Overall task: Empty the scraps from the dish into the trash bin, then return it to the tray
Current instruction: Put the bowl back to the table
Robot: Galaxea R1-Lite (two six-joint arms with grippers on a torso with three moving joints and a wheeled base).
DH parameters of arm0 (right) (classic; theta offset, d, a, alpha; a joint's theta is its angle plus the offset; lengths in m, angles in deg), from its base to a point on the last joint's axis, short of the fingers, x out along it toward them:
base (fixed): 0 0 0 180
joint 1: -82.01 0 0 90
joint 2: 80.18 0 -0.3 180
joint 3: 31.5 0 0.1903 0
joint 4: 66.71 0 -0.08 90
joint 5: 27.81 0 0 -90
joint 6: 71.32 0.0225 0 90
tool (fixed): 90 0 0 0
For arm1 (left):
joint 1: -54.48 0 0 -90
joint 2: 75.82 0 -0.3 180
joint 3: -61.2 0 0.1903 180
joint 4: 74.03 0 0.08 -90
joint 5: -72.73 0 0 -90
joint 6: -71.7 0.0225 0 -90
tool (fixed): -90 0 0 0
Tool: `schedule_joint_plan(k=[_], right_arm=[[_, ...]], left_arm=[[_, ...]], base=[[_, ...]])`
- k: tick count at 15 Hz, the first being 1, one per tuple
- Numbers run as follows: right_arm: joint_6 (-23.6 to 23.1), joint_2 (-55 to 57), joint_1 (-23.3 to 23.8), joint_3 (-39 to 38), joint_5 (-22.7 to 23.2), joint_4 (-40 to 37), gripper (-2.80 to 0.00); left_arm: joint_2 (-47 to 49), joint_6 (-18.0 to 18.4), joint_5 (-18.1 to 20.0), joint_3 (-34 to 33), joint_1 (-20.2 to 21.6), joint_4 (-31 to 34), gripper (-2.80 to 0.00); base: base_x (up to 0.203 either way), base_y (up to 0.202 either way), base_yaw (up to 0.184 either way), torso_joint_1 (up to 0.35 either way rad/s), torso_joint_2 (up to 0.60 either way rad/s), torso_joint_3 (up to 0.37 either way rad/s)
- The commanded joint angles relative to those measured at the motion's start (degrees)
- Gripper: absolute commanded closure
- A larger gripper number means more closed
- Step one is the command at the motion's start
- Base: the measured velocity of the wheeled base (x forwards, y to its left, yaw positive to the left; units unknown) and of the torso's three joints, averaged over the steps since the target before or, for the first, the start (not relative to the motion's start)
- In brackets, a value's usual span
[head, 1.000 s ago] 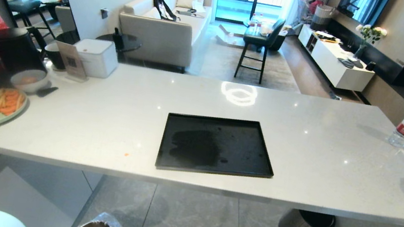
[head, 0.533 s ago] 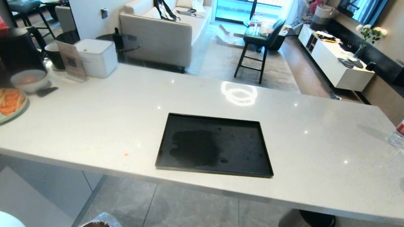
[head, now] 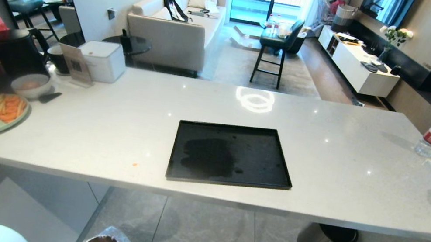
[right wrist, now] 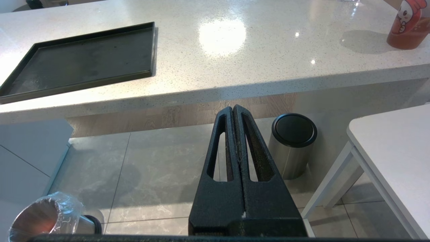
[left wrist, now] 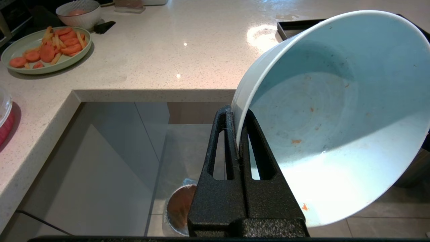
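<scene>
Grip on the dish (left wrist: pixel 332 114) was by the left gripper (left wrist: pixel 238 134), whose two fingers were pinched onto the bowl's rim, one finger on each side of the wall. We noted that the dish was tilted steeply, its open side facing the wrist camera, and that it was held out past the counter's (head: pixel 107 128) near edge, over the floor. Its glossy inside carried only a few small orange specks; no slices or stick lay in it. The trash bin (left wrist: pixel 179 210) with its clear liner stood on the floor below the gripper; its contents were too dim for us to make out, apart from an orange-brown tint. The tray (head: pixel 231 155) lay bare on the counter, well apart from the dish. The right gripper (right wrist: pixel 237 134) hung over the floor with its fingers pressed together, holding nothing.
</scene>
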Motion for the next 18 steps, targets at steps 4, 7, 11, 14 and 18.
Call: schedule_joint_plan(k=[4,7,11,14,18], right_arm=[[0.0,-0.02,-0.01,0.0,0.0,0.03,0.0],[0.0,-0.02,-0.01,0.0,0.0,0.03,0.0],[0.0,-0.02,-0.01,0.03,0.0,0.03,0.0],[0.0,-0.02,-0.01,0.0,0.0,0.03,0.0],[0.0,-0.02,-0.01,0.0,0.0,0.03,0.0]], left_arm=[[0.04,0.06,0.02,0.0,0.02,0.0,0.0],[0.04,-0.02,0.02,0.0,0.02,0.0,0.0],[0.04,-0.02,0.2,0.0,0.02,0.0,0.0],[0.04,0.06,0.29,0.0,0.02,-0.09,0.0],[0.04,0.06,0.29,0.0,0.02,0.0,0.0]], base=[[0.0,0.0,0.0,0.0,0.0,0.0],[0.0,0.0,0.0,0.0,0.0,0.0],[0.0,0.0,0.0,0.0,0.0,0.0],[0.02,0.0,0.001,-0.003,0.0,0.001],[0.186,0.0,0.001,0.002,0.0,0.003]])
